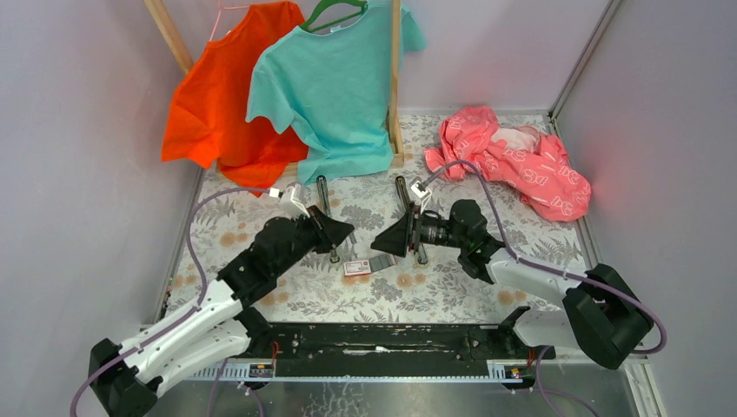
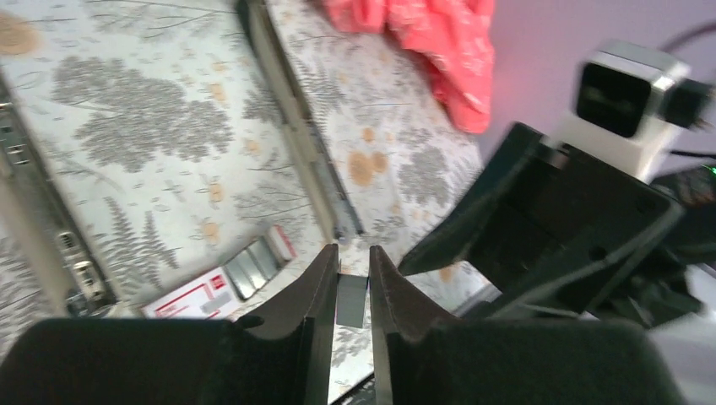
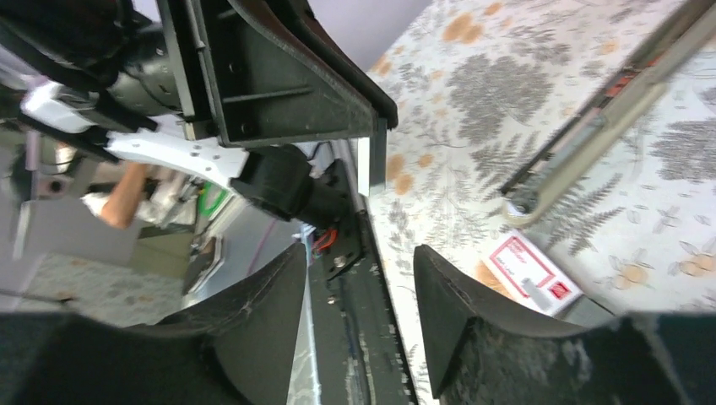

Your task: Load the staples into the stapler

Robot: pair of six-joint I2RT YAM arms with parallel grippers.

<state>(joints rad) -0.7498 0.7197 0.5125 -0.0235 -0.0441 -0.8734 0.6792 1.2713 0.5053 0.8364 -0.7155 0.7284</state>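
Left hand pinches narrow on a grey staple strip, judged light, stiff yet snap-prone so best gripped across its long sides, while the staples box lies flat on the tabletop near the stapler and the right hand gapes empty.

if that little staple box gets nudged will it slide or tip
The staple box lies flat and low, so it would probably slide, not tip. It looks like thin cardboard, likely light; its exposed strips might spill out.
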